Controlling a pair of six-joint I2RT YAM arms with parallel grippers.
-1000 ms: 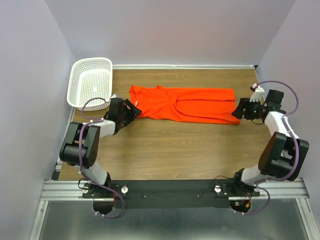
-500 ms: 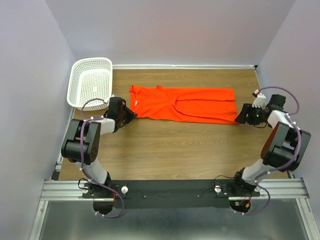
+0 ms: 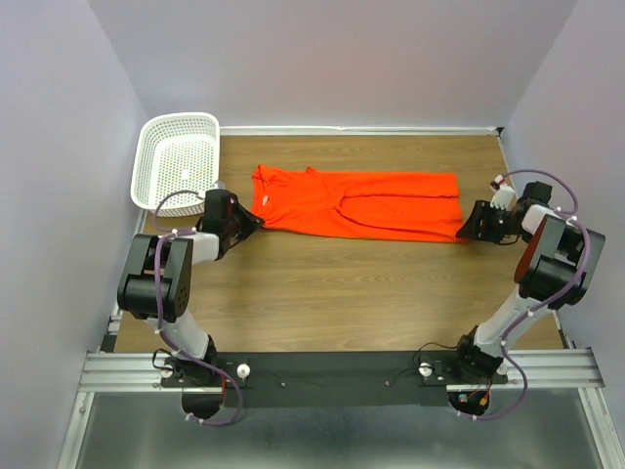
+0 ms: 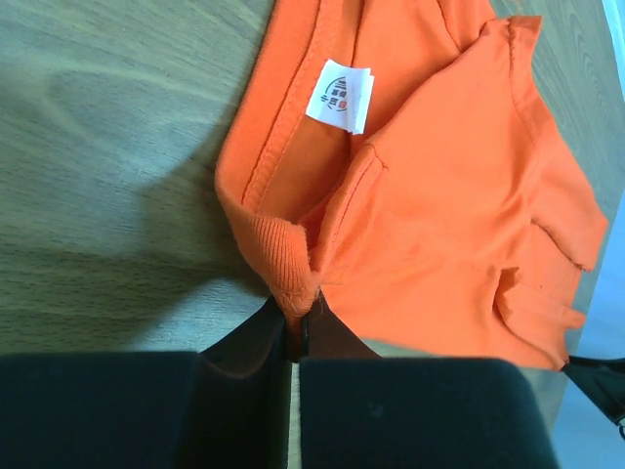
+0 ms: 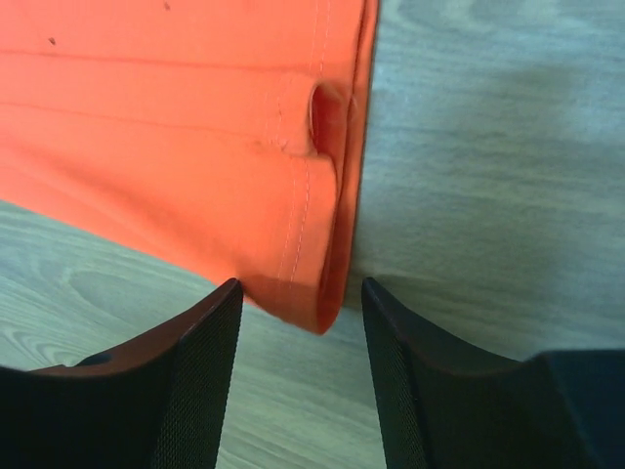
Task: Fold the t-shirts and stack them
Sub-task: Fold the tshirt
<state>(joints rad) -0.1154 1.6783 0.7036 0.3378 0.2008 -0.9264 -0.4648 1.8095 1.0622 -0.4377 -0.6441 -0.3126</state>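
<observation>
The orange-red t-shirt (image 3: 361, 203) lies folded lengthwise in a long strip across the far half of the wooden table. At its left end, my left gripper (image 3: 256, 222) is shut on the ribbed collar (image 4: 278, 259), pinching a fold of it; a white label (image 4: 340, 96) shows inside the neck. At the right end, my right gripper (image 3: 467, 230) is open and low over the table. In the right wrist view the shirt's near hem corner (image 5: 317, 293) sits between the two fingers (image 5: 205, 352), touching neither.
A white mesh basket (image 3: 181, 161) stands at the back left corner, just beyond the left arm. Purple walls close in on both sides and the back. Bare wooden table (image 3: 342, 293) stretches between the shirt and the arm bases.
My left gripper has closed on the collar. The right gripper has slid in toward the hem corner, and its jaws have narrowed somewhat.
</observation>
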